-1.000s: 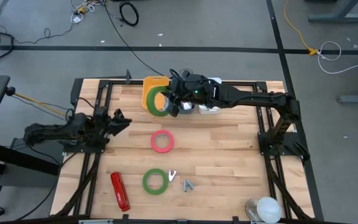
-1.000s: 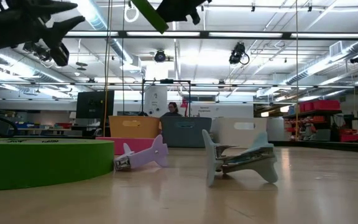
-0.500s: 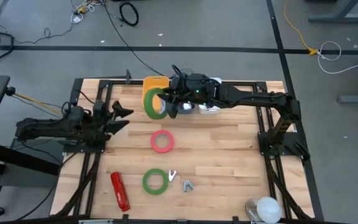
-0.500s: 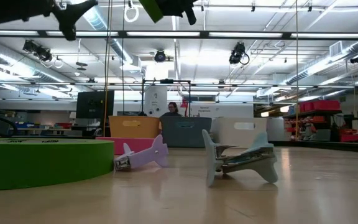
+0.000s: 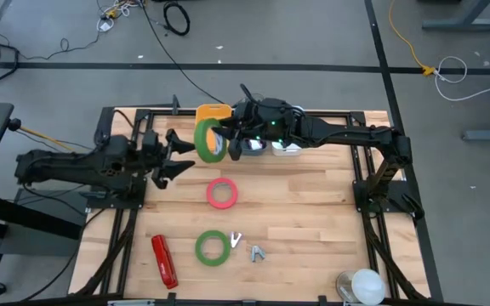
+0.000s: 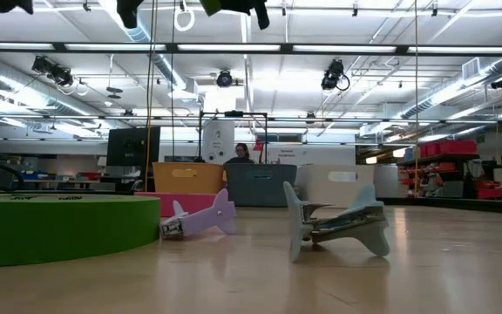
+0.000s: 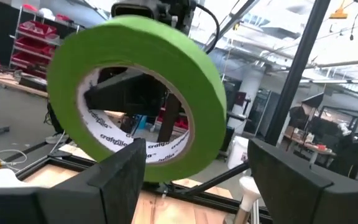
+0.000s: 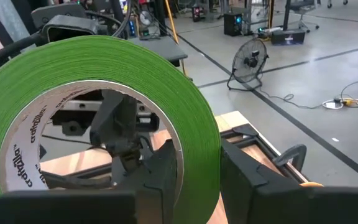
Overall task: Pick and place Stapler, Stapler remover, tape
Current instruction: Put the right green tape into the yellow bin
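Green tape roll [image 5: 210, 140], printed white core

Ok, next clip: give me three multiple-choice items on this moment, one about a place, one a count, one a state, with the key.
1. Where does the red stapler lie?
A. near the table's front left corner
B. inside the orange bin
C. beside the right arm's base

2. How many tape rolls lie flat on the table?
A. one
B. two
C. three

3. How does the left gripper stand?
A. shut on the pink roll
B. open, close to the held green tape roll
C. shut, parked off the table

Key:
1 A, the high view shows it left of the flat green roll.
2 B, only the pink roll and one green lie flat.
3 B, its fingers spread before the roll that the right gripper grips.
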Available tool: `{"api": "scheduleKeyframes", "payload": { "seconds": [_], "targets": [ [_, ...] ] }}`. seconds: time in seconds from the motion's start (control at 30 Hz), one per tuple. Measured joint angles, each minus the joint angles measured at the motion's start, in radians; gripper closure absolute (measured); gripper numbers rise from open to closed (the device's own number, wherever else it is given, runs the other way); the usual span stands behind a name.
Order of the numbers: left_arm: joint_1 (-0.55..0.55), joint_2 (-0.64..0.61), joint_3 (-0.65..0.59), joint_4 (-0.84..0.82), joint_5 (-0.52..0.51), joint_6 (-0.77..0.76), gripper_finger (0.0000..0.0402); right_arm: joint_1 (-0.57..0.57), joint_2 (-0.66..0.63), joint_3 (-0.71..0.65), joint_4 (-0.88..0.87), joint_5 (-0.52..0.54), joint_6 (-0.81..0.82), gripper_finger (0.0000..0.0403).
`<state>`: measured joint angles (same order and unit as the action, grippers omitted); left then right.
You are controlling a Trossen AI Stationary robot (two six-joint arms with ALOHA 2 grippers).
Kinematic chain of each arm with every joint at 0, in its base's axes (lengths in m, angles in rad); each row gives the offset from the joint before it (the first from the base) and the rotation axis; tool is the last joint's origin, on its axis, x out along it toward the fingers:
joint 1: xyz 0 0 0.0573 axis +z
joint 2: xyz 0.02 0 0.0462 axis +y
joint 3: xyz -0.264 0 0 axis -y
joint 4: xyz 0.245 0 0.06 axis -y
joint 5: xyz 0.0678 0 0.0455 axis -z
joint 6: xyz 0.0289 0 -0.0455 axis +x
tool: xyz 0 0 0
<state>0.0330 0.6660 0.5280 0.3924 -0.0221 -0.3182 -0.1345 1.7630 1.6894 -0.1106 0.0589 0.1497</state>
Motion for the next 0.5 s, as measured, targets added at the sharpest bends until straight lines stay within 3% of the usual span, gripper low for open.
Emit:
{"api": "scheduleKeyframes", "payload": {
  "seconds": [0.5],
  "targets": [
    [0.004, 0.185, 0.147, 0.008, 0.055, 0.000, 0.0119, 0.000, 0.000, 0.000, 0.011, 0.000, -0.001, 0.0305]
  ]
}}
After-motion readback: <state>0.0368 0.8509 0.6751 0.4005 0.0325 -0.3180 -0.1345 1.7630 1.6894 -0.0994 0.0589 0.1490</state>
